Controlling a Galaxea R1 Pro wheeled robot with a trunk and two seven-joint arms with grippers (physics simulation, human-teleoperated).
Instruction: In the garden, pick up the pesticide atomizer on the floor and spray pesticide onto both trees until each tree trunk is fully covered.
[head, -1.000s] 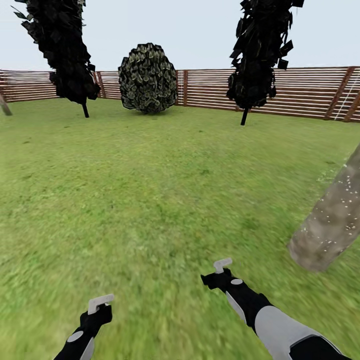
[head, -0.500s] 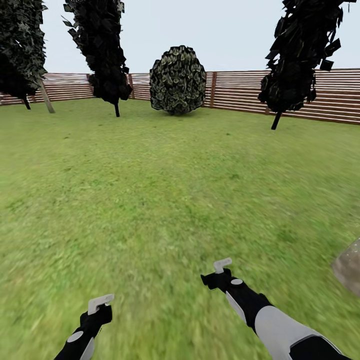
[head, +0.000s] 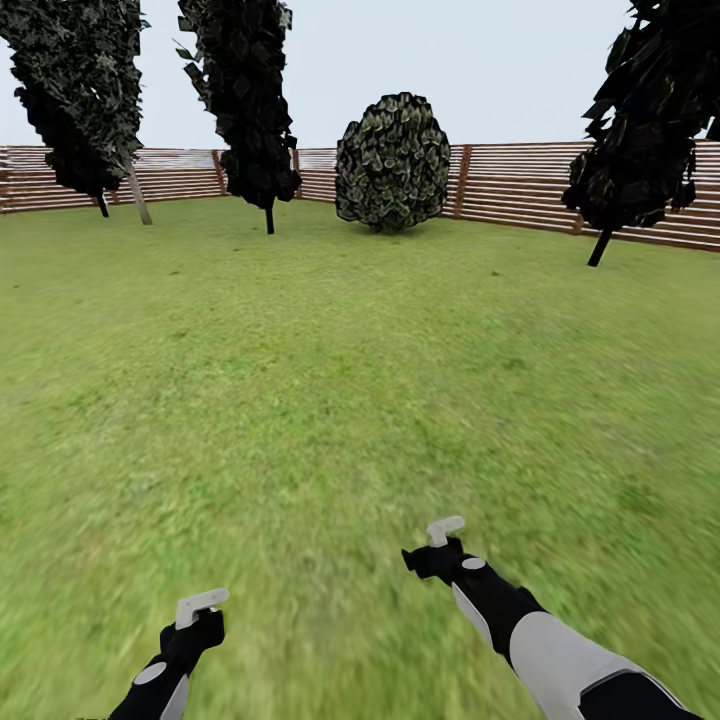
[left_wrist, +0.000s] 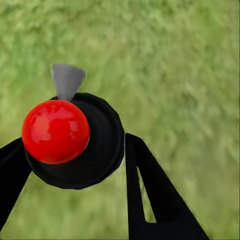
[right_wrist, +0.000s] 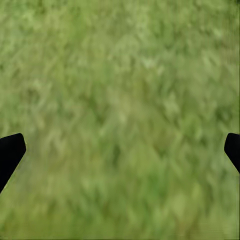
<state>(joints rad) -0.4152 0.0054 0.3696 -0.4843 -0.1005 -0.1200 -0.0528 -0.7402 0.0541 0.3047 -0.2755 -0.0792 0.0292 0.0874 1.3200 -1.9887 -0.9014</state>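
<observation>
Pesticide atomizer (left_wrist: 75, 142) is seen pinched between the black fingers (left_wrist: 150, 190) of the left gripper (head: 200, 606), low over the lawn (head: 330, 380). The right gripper (head: 445, 528) is spread wide, empty. Since earlier, the view has been swung left; the mottled trunk is gone.

We face the garden lawn (head: 330, 380), which fills most of the frame. Our left gripper (head: 201, 605) sits at 7 o'clock and our right gripper (head: 445, 529) at 5 o'clock, both above grass. The slatted wooden fence (head: 520, 190) runs across the far edge. A round bush (head: 392, 163) stands at 12 o'clock against it. Dark conifers (head: 243, 95) stand at 11 o'clock, with another (head: 645, 130) at 2 o'clock. A slim pale stem (head: 138, 197) leans at 10 o'clock.
</observation>
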